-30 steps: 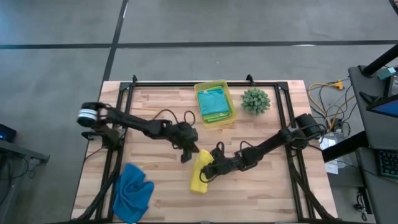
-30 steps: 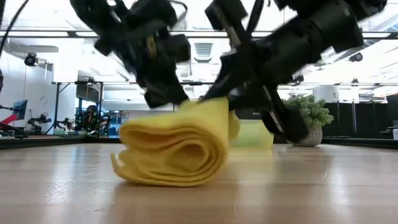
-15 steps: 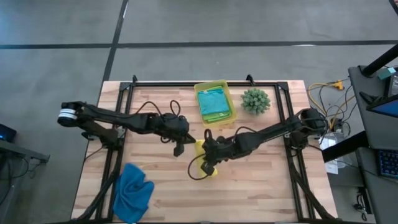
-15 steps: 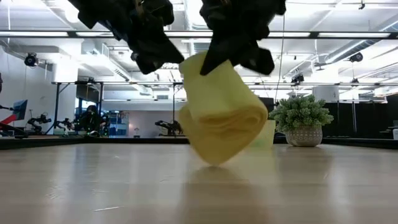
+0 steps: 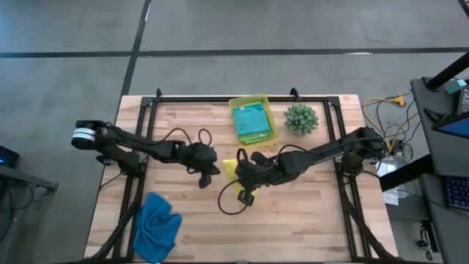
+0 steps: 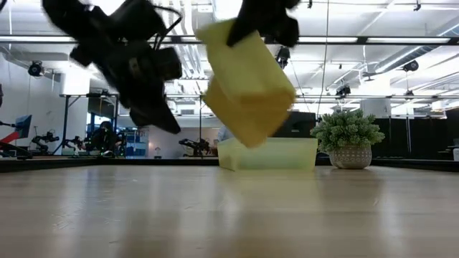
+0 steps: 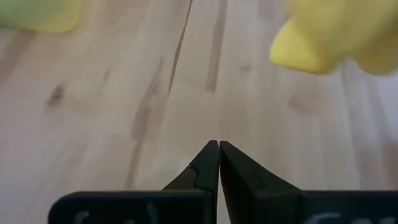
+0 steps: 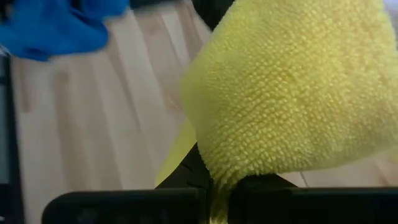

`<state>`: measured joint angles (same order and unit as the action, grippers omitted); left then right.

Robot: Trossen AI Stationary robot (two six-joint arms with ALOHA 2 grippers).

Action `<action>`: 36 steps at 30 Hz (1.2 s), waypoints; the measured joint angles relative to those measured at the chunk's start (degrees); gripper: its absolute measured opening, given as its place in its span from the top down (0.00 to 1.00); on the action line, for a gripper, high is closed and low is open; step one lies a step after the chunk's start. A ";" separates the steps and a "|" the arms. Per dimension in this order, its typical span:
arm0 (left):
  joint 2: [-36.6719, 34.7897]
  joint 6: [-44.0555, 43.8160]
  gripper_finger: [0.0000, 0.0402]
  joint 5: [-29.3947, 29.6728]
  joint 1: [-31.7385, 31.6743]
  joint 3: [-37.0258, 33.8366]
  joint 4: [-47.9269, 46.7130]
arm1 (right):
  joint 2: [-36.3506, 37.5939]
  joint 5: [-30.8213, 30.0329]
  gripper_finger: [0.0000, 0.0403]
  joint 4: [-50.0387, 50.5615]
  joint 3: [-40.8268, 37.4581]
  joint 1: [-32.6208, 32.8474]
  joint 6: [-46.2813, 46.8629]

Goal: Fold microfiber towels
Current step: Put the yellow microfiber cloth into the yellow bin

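Wooden plank worktop [image 5: 308,220] with a black metal frame [image 5: 220,99] along its far edge and sides. A translucent yellow-green rectangular plastic bin [image 5: 269,117] stands near the far edge at mid-width; a small round spiky green plant [image 5: 301,118] in a pale pot [image 6: 351,159] stands just beside it, apart from it. Grey floor [image 5: 220,29] crossed by dark lines surrounds the worktop. Loose cables [image 5: 385,110] lie beyond one side.
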<state>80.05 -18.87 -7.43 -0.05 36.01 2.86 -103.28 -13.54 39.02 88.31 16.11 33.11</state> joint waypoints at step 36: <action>14.11 -34.42 0.26 -30.97 -4.15 -4.40 86.72 | 1.81 1.99 0.98 5.23 27.57 7.03 -3.79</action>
<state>94.17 -53.28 -38.40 -4.21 31.61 89.59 -101.47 -11.55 44.25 115.88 23.14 29.32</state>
